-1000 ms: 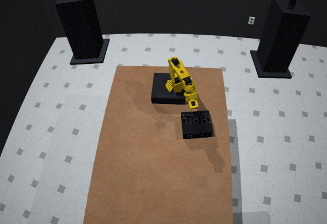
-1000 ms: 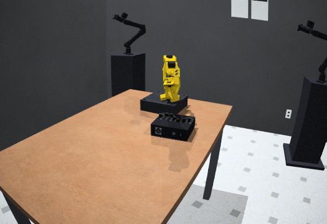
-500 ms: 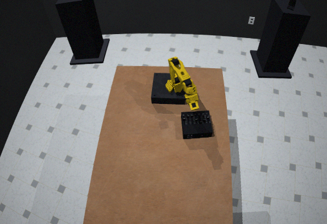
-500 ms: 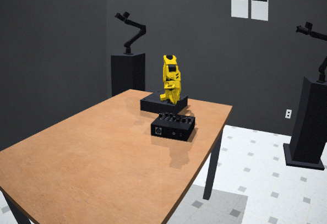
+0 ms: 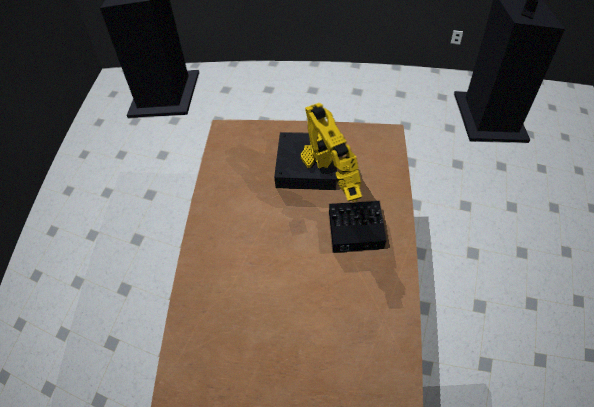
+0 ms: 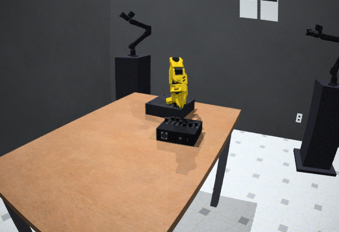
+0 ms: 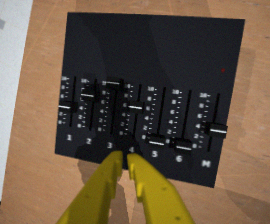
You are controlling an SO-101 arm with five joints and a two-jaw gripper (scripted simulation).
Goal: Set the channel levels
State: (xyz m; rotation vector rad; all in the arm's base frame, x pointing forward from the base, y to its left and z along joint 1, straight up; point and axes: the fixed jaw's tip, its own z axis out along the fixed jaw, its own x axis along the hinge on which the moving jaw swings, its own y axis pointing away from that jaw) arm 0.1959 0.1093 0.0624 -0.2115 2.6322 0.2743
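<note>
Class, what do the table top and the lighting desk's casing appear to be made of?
Brown table top: probably wood with a satin finish, given faint grain streaks and soft shadows. Black box-shaped lighting desk: matt, with sharp edges; painted metal or hard plastic, undecidable.

Arm (image 5: 327,141): yellow, with black joints.
Lighting desk (image 7: 151,60): black, marked with white scales and numerals (a small red dot is seen too).
Table (image 5: 250,286): orange-brown wood.
Floor (image 5: 500,261): white tiles patterned with small grey squares.
Base (image 5: 292,171): black.
</note>
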